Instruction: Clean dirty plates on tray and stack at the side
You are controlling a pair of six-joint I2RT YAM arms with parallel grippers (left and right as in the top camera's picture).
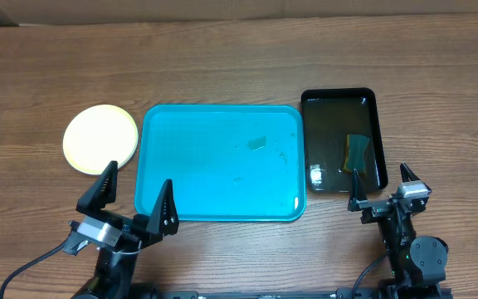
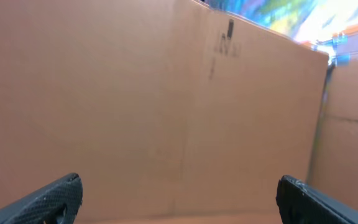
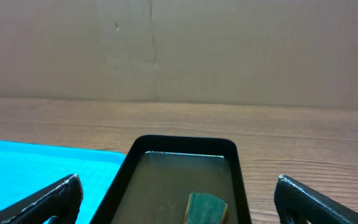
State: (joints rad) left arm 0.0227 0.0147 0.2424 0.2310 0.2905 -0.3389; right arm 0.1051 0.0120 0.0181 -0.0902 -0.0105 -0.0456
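Overhead: plates (image 1: pixel 100 139) as 1 disc just L of tray (image 1: pixel 222 116), off it. L gripper (image 1: pixel 139 174) & R gripper (image 1: pixel 378 172) spread, empty. Bring L back to park, keep R parked, clear of plates; recheck tray for leftovers.

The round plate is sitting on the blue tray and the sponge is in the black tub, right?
Not quite. The plate is on the table beside the blue tray, not on it; the overhead view shows this. The sponge is in the black tub, yes.
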